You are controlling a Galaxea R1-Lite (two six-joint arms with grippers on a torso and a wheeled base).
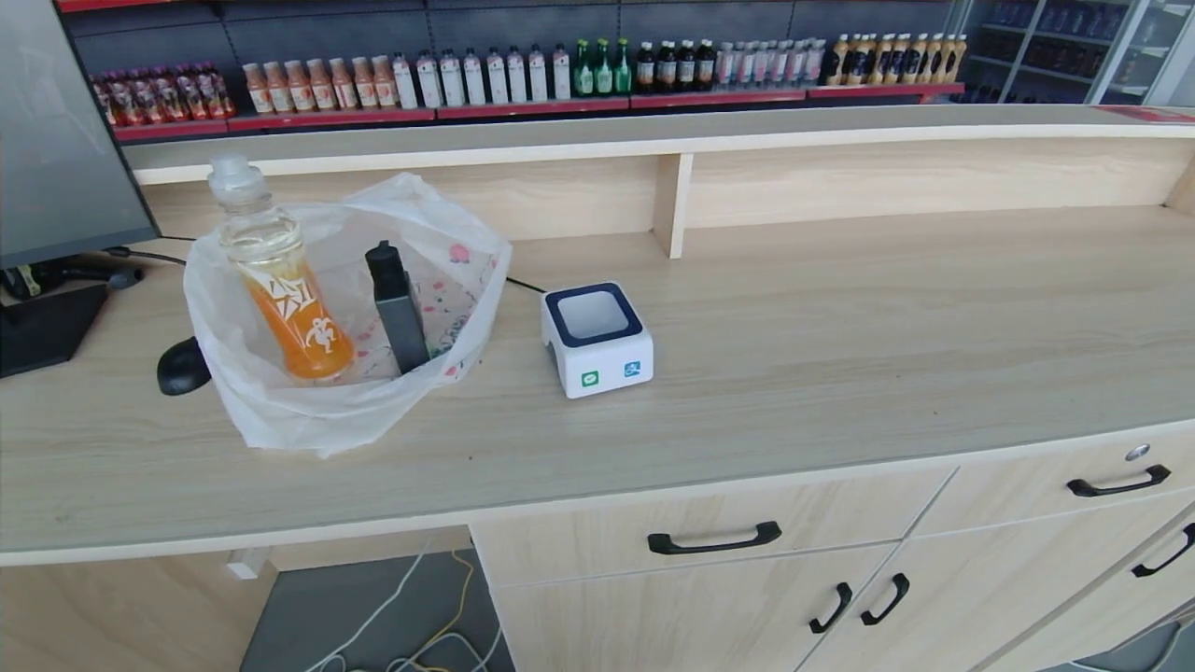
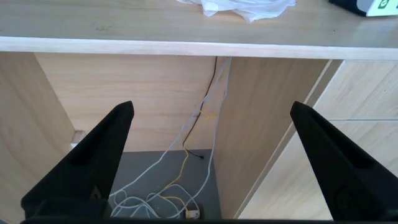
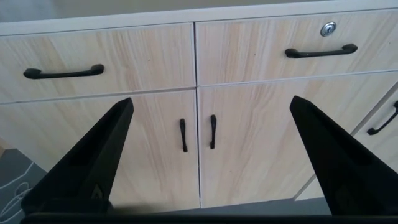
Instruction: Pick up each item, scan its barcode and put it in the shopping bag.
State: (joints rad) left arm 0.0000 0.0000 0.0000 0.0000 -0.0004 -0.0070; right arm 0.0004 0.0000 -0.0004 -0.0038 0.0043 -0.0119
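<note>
Left gripper (image 2: pixel 211 106) and right gripper (image 3: pixel 211 99) low before the counter (image 2: pixel 93 43) front, jaws of both wide apart.

Three cameras: one high over the counter, two low in front of it.

The head view looks forward and down across the counter (image 1: pixel 747 373) from close by. The left wrist camera sits behind the left claw (image 2: pixel 211 106), slightly above countertop height, facing the open bay of cables (image 2: pixel 180 168) ahead of it. The shopping bag (image 2: pixel 239 7) hem above that claw is shared with the head view. The right wrist camera, behind the right claw (image 3: pixel 211 99), closely faces the keyed drawer (image 3: pixel 292 53) and cabinet doors (image 3: pixel 155 143), both shared with the head view.
</note>
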